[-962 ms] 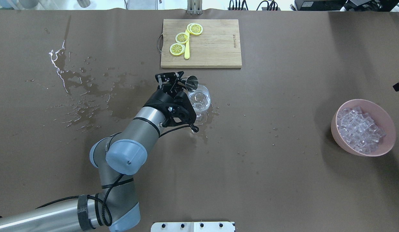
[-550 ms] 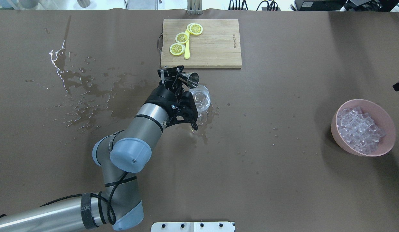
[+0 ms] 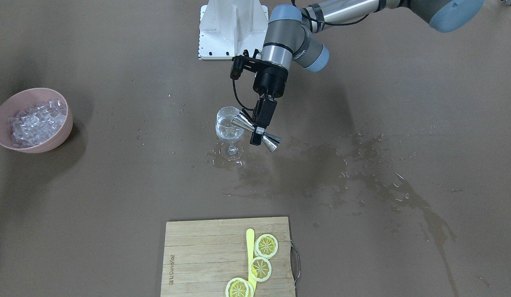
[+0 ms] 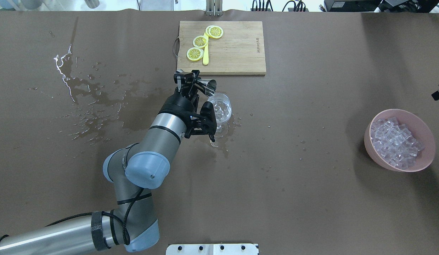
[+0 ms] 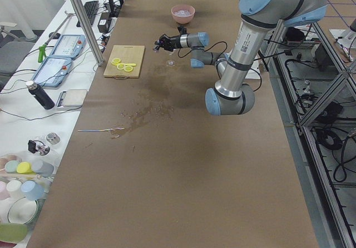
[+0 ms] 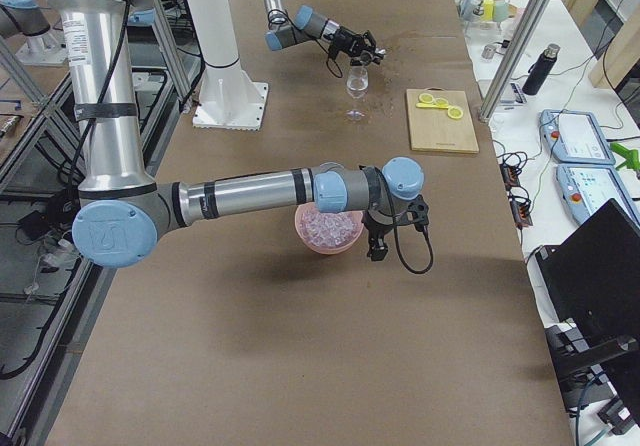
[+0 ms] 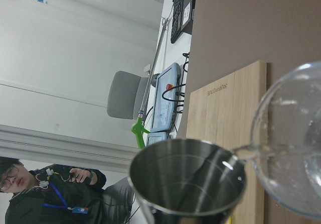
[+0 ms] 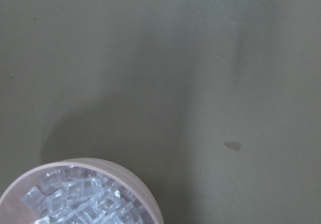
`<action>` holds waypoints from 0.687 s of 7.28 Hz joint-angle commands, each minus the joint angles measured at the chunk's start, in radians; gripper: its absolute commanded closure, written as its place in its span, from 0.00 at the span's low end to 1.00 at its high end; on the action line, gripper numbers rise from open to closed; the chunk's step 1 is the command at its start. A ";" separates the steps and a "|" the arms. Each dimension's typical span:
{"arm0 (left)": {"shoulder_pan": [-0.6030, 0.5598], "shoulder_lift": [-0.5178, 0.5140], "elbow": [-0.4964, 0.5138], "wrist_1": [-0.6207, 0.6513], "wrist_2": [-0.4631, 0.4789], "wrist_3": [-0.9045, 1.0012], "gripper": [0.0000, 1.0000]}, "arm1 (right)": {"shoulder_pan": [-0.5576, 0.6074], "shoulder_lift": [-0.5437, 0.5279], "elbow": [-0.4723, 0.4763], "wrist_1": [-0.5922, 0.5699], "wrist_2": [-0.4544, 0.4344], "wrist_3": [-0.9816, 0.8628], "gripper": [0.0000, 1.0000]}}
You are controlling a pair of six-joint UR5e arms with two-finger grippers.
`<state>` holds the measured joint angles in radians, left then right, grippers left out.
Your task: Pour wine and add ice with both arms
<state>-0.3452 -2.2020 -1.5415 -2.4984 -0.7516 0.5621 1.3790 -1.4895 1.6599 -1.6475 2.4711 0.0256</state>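
Your left claw (image 3: 258, 128) is clenched around the narrow waist of a double-ended steel jigger (image 3: 241, 122). The jigger is tipped sideways, with one cup's mouth at the rim of the wine glass (image 3: 228, 126). The glass stands upright near the middle of the brown worktop (image 4: 293, 194), and clear wine (image 3: 227, 132) sits in its bowl. In the left wrist view, a thin clear streak runs from the jigger's lip to the glass rim. A small wet patch surrounds the foot of the glass. A wider spill (image 4: 99, 106) spreads across the worktop on your robot's left side.

The ice (image 4: 394, 141) is heaped in a pink bowl (image 4: 368, 131) far out on the right side, well apart from the glass. Your right claw (image 6: 378, 249) hangs just beside that bowl, over bare worktop. I cannot tell whether it is released or clenched.

Past the glass, at the far edge, lies a wooden cutting board (image 4: 237, 53). It carries three lemon slices (image 4: 200, 41) and a yellow stick.
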 commanded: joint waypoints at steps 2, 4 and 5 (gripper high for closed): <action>0.000 -0.013 0.001 0.027 0.026 0.059 1.00 | 0.000 0.000 -0.003 0.000 0.000 -0.001 0.00; 0.000 -0.015 -0.002 0.041 0.041 0.114 1.00 | 0.000 0.002 -0.005 -0.002 0.002 0.001 0.00; 0.000 -0.016 -0.006 0.041 0.047 0.134 1.00 | 0.000 0.002 -0.005 0.000 0.002 -0.001 0.00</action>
<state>-0.3451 -2.2168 -1.5440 -2.4601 -0.7138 0.6689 1.3791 -1.4885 1.6557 -1.6485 2.4726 0.0256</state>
